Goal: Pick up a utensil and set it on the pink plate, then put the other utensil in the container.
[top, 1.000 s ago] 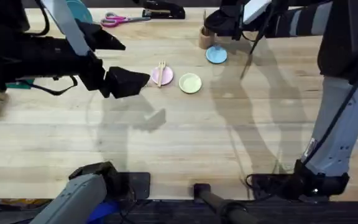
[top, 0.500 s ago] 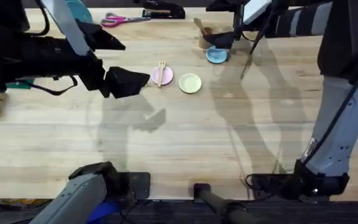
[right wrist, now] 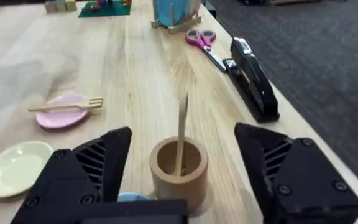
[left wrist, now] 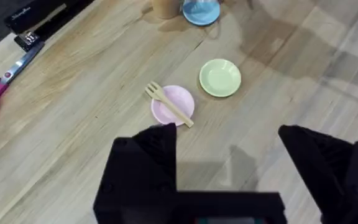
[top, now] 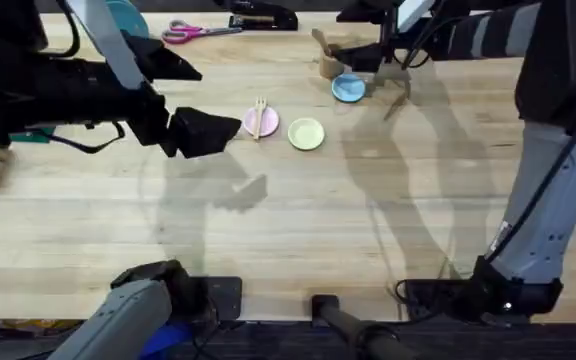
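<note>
The wooden fork [left wrist: 169,104] lies across the pink plate [left wrist: 180,99], its tines past the rim; overhead, the fork [top: 259,112] and the pink plate [top: 264,124] sit mid-table. My left gripper [left wrist: 229,155] hovers open just short of the plate, holding nothing; overhead the left gripper [top: 208,132] is to the plate's left. The spoon [right wrist: 181,134] stands bowl-up inside the brown container [right wrist: 179,168], its handle down. My right gripper [right wrist: 182,171] is open, its fingers apart on either side of the container without touching the spoon. Overhead, the container [top: 328,64] is at the back, the right gripper [top: 361,57] beside it.
A yellow-green plate [top: 306,133] sits right of the pink one and a light blue plate [top: 348,88] lies in front of the container. Pink scissors [top: 193,30] and a black stapler [top: 263,15] lie along the far edge. A teal dish [top: 126,16] is at the back left.
The right gripper has opened but is still at the container, leaving the spoon standing in it. The left arm, fork and plates have not moved.
</note>
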{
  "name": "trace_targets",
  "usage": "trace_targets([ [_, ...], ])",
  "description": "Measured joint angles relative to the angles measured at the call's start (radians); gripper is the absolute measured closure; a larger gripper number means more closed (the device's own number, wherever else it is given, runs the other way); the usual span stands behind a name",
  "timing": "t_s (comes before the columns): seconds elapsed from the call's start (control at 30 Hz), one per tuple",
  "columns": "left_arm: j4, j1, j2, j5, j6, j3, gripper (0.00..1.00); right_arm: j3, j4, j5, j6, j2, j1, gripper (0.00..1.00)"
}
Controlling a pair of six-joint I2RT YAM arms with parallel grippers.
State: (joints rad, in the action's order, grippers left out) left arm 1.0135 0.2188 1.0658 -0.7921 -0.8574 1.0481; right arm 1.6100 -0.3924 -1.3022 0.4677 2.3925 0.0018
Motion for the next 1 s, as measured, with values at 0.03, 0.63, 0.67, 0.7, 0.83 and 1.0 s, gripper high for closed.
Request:
trace_targets([
  [0.03, 0.000, 0.000, 0.000, 0.000, 0.000, 0.000, 0.005, 0.000, 0.006, 0.000, -0.015, -0.004, -0.003, 0.005],
  [0.63, 0.000, 0.000, 0.000, 0.000, 0.000, 0.000, 0.005, 0.005, 0.600, 0.302, 0.005, -0.335, 0.004, 0.005],
  [0.67, 0.000, 0.000, 0.000, 0.000, 0.000, 0.000, 0.006, 0.005, 0.672, 0.333, 0.034, -0.352, 0.005, 0.005],
  [0.7, 0.000, 0.000, 0.000, 0.000, 0.000, 0.000, 0.005, 0.005, 0.739, 0.363, 0.063, -0.369, 0.006, 0.005],
  [0.83, 0.000, 0.000, 0.000, 0.000, 0.000, 0.000, 0.006, 0.005, 0.951, 0.455, 0.146, -0.444, 0.009, 0.005],
  [1.0, 0.000, 0.000, 0.000, 0.000, 0.000, 0.000, 0.005, 0.005, 1.099, 0.502, 0.187, -0.564, 0.011, 0.005],
])
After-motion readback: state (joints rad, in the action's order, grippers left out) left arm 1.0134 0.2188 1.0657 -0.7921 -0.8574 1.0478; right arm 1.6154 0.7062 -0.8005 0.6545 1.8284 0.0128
